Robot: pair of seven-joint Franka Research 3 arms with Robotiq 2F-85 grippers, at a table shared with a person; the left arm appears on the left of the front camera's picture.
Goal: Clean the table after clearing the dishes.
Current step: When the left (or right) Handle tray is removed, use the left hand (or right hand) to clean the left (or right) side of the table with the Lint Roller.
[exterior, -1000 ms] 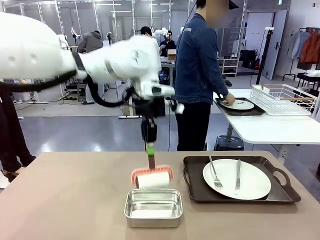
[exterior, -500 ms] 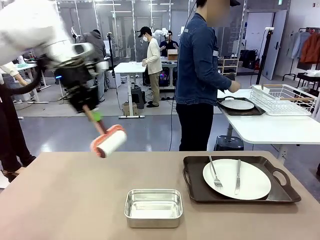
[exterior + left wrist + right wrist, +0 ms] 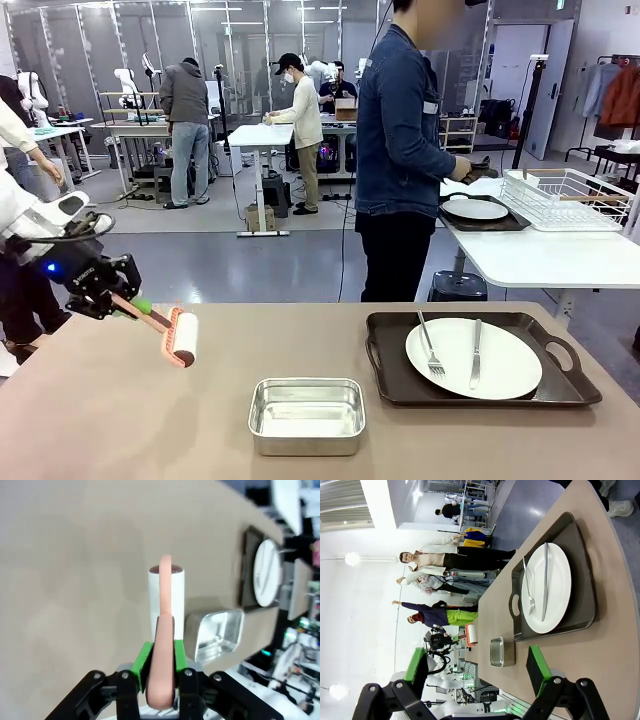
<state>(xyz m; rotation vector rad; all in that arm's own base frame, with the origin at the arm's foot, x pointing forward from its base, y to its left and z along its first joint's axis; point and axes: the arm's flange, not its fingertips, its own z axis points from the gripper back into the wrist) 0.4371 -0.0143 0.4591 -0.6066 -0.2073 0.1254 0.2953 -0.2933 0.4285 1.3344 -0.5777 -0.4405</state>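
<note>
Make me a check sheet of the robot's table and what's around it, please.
Surface: beige table, no spills seen.
Job's things: dark tray on the right holds a white plate with fork and knife; second tray with a second plate on the white side table, beside the person.
Clutter: empty steel pan, front middle.
Jaws: left jaws shut on a lint roller by its pink handle, over the table's left part; right jaws open, empty.
Cables: black cable loops at the left arm's wrist.
Surroundings: white wire rack; people farther back.
</note>
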